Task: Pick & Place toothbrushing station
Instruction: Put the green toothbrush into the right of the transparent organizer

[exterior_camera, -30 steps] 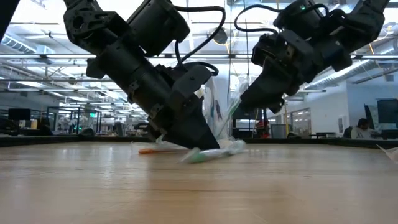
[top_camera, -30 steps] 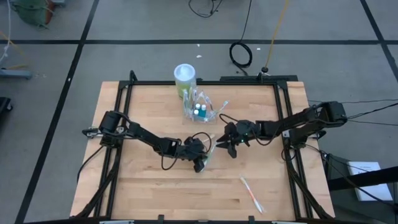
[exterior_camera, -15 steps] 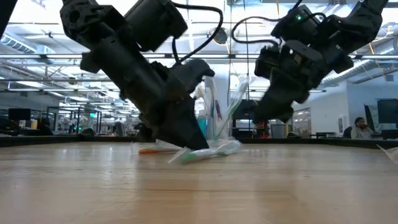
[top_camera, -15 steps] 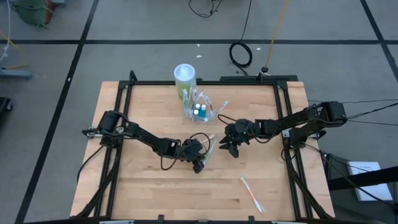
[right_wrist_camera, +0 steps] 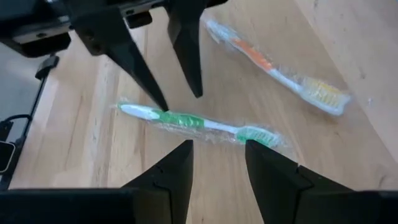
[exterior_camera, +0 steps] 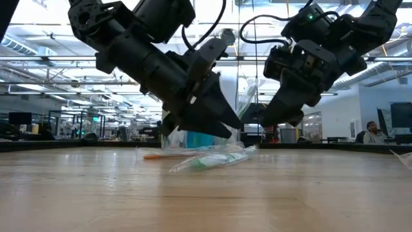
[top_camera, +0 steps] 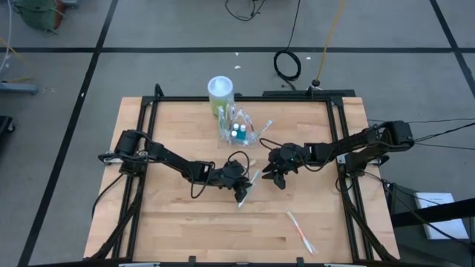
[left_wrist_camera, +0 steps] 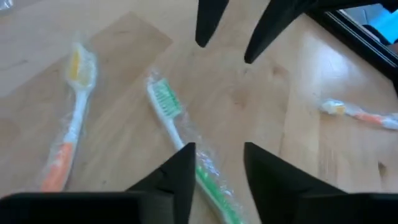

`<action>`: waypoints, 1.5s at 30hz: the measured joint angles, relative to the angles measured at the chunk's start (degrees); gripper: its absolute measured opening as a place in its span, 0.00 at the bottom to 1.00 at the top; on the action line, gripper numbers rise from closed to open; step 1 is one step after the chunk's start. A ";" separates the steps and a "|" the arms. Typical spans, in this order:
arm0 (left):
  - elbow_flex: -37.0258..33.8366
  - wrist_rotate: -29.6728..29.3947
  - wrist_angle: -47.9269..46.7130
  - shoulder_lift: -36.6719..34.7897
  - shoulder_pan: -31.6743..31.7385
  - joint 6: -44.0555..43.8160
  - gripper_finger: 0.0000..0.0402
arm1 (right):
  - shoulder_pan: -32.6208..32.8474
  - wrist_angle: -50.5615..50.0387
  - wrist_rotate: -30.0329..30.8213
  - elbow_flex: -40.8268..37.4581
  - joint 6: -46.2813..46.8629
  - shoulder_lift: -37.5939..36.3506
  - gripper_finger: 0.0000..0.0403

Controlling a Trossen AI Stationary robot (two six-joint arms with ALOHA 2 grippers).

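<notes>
Near edge, right side: a wrapped orange toothbrush (top_camera: 300, 231) lies alone on the wooden counter (top_camera: 171, 230), well apart from everything else.
Centre of the counter: a green toothbrush (right_wrist_camera: 198, 122) in clear wrap lies flat on the wood, with an orange-and-yellow toothbrush (right_wrist_camera: 283, 70) in its own wrap just beside it.
Left end effector (top_camera: 240, 188): low over the green toothbrush, tilted steeply, fingers (left_wrist_camera: 180, 168) spread apart with nothing between them; one finger stands right over the wrapped handle.
Right end effector (top_camera: 272, 173): near the counter's centre, facing the left one across the green toothbrush, fingers (right_wrist_camera: 180, 165) also parted and empty, hanging clear of the wood.
Toothbrushing station (top_camera: 240, 130): a clear plastic holder standing toward the far edge, near its middle, with small white-capped blue bottles inside and a wrapped brush leaning out of it; neither arm touches it.
Far edge: a green canister (top_camera: 220, 93) with a white lid stands just behind the station.
Writing: no brand or label can be read on any wrapper or on the canister.
</notes>
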 joint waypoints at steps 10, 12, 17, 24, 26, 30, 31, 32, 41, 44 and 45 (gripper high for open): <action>0.04 0.39 -3.65 2.57 -0.76 0.85 0.52 | 0.00 1.16 0.17 0.00 0.35 0.00 0.35; 0.14 0.26 -3.47 3.02 -0.97 1.05 0.51 | 0.00 1.73 0.18 0.00 0.42 0.00 0.35; 0.15 0.88 -3.91 3.72 -2.12 4.92 0.43 | -0.02 1.96 0.26 0.00 0.32 0.00 0.35; 0.39 4.18 -8.51 3.55 -2.59 4.83 0.17 | -0.02 1.92 0.31 0.00 0.42 0.00 0.35; 0.39 6.27 -8.75 3.50 -2.39 4.58 0.07 | -0.02 1.91 0.26 0.00 0.72 0.00 0.35; 0.22 7.87 -9.47 1.84 -2.32 6.17 0.03 | -0.02 1.90 1.26 0.00 2.75 0.00 0.35; 0.18 7.17 -10.06 0.82 -2.32 7.47 0.02 | 0.00 1.94 2.15 0.00 2.78 0.00 0.35; 0.12 6.23 -10.85 -0.27 -2.32 8.51 0.02 | 0.03 1.95 3.20 0.00 2.78 0.00 0.35; 0.01 -8.01 -30.31 -17.72 -2.91 12.50 0.00 | 0.17 5.99 13.60 0.00 -2.45 0.04 0.35; 0.02 -14.24 -34.80 -25.33 -4.30 14.71 0.00 | 0.40 12.12 13.52 0.00 -5.13 0.04 0.35; 0.02 -16.56 -35.40 -27.73 -4.67 15.86 0.00 | 0.50 14.75 13.42 0.00 -5.82 0.04 0.35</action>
